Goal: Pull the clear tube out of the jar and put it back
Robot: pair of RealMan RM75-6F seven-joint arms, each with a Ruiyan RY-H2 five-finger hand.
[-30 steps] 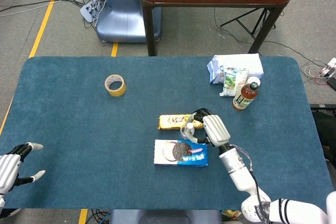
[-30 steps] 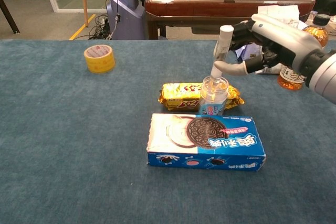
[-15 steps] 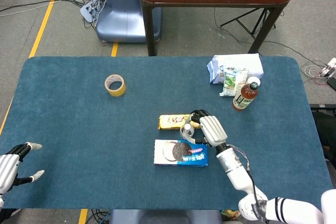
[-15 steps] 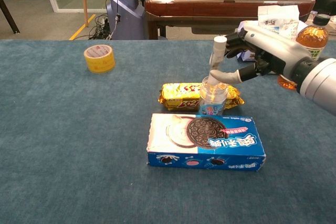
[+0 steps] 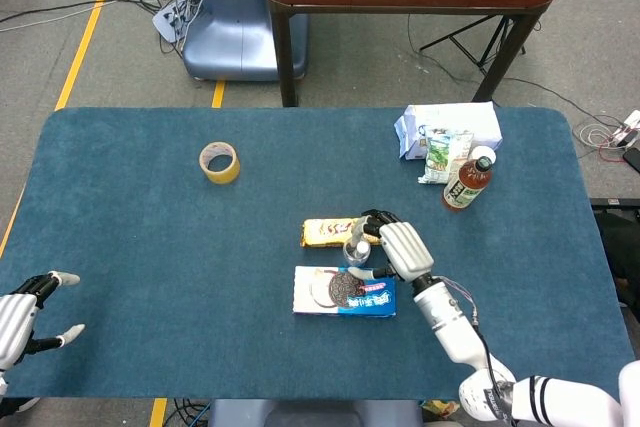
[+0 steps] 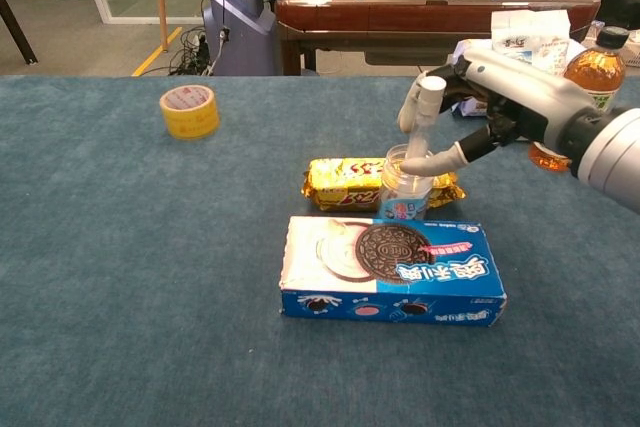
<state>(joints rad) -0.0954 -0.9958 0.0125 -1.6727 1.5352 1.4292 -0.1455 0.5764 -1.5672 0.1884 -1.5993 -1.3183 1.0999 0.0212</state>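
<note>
The tube (image 6: 424, 119) stood almost straight up with its low end inside the jar (image 6: 405, 185), a little right of the middle of the chest view; its white top poked out well above the jar's mouth; in the head view the tube was too small to make out well. The right hand (image 6: 485, 102) held the tube near its top, with the thumb (image 6: 435, 161) lower down, close by the jar's rim; the other fingers were curled behind the tube. The jar was clear with a blue label; it stood between a gold snack pack (image 6: 345, 183) behind it and a blue cookie box (image 6: 390, 269) in front of it, touching or almost touching both.

The left hand (image 5: 22, 319) sat at the lower left edge of the head view, far from the jar; its fingers were spread apart and it held nothing.

A yellow tape roll (image 6: 189, 110) lay in the upper left of the chest view; a tea bottle (image 5: 467, 179) with a white cap stood in the upper right of the head view, next to some white packets (image 5: 445, 133); all of it rested on a blue table (image 5: 150, 247).
</note>
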